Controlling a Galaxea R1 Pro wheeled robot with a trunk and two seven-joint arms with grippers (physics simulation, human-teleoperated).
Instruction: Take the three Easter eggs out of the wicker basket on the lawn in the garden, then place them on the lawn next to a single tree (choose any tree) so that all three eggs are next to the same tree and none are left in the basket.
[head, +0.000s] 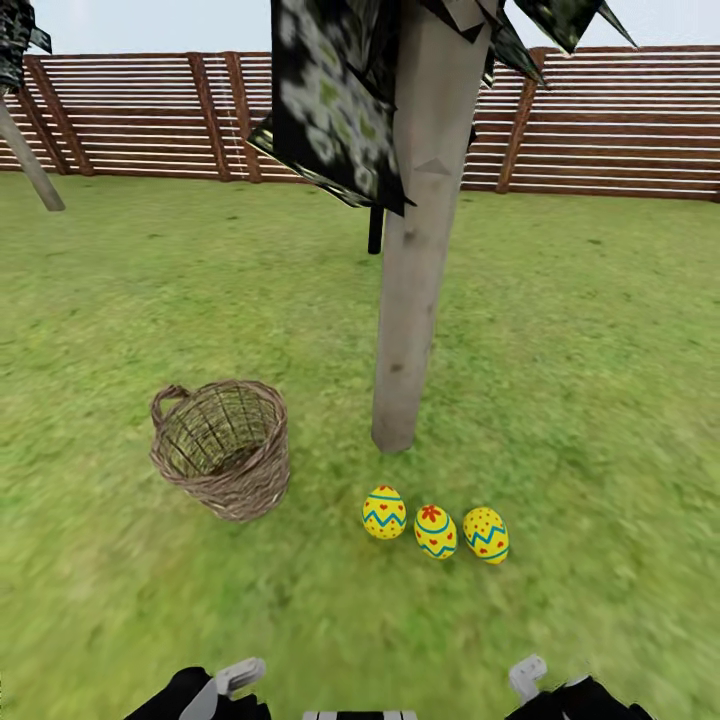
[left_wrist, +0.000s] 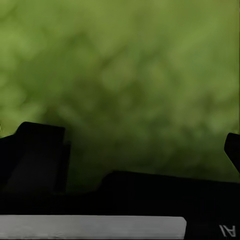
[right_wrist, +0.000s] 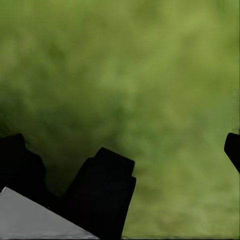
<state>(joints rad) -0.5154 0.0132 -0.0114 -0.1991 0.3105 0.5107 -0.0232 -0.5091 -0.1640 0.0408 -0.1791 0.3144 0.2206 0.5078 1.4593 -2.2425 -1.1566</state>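
Easter eggs (head: 436, 525) are laid beside the tree (head: 412, 300), the wicker basket (head: 222, 460) is emptied; both claws are spread; eggs could be rolled if bumped

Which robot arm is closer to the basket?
Left. The left arm sits at the bottom edge almost straight below the wicker basket. The right arm is further off to the other side, beyond the three Easter eggs.
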